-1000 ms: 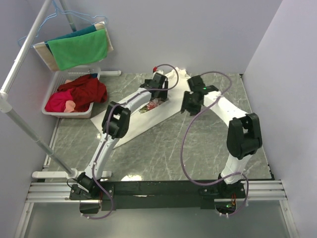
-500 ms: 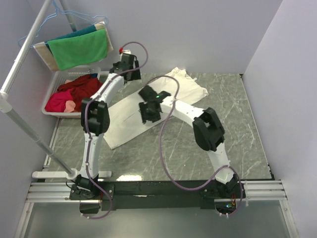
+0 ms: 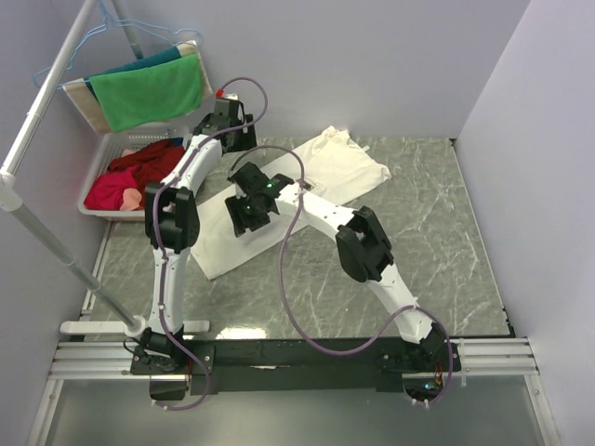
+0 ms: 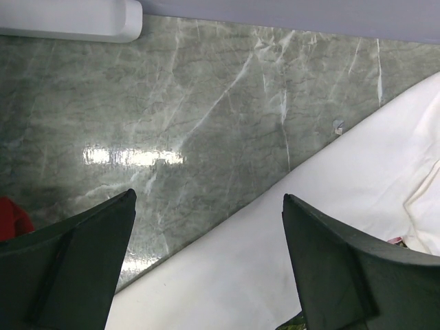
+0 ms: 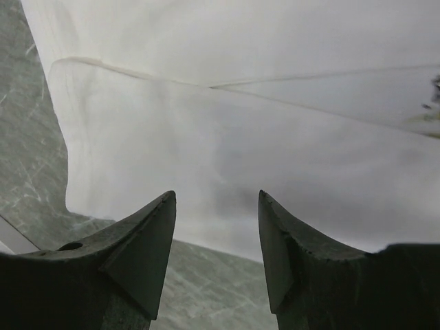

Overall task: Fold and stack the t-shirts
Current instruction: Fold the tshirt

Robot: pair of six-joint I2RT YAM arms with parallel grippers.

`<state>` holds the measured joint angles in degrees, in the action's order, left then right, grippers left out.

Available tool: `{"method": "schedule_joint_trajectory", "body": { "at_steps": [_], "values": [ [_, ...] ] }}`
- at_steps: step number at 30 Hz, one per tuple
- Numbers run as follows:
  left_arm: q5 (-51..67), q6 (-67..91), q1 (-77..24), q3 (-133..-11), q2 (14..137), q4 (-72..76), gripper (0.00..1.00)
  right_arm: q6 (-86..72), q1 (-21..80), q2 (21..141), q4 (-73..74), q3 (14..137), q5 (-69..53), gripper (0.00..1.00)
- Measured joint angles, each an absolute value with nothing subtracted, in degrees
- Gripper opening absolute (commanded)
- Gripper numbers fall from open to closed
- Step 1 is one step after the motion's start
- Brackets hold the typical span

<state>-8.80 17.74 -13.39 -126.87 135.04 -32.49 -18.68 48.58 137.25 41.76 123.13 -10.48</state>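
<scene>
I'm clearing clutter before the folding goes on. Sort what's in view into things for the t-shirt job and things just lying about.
For the job:
- white t-shirt, spread on the table
- left claw, open and empty
- right claw, open above the shirt

Lying about:
- basket holding red clothes
- green cloth, hung up
- teal cloth behind it

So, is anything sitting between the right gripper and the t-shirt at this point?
Nothing visible stands in the way. The right gripper is open and poised directly over the t-shirt. Its wrist view shows only white cloth and a strip of bare table between the fingers.
</scene>
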Motion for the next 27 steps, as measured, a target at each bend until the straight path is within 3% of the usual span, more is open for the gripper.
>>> {"method": "schedule_joint_trajectory", "body": {
  "at_steps": [15, 27],
  "values": [
    [-7.33, 17.69, -12.93, -126.76, 135.04, -33.78, 0.93, -16.56, 50.63, 140.88, 39.31, 122.23, -14.46, 0.58],
    [-5.15, 17.74, -12.93, -126.78, 135.06, -33.95, 0.93, -15.35, 50.92, 129.19, 41.50, 103.59, -12.05, 0.56]
  ]
}}
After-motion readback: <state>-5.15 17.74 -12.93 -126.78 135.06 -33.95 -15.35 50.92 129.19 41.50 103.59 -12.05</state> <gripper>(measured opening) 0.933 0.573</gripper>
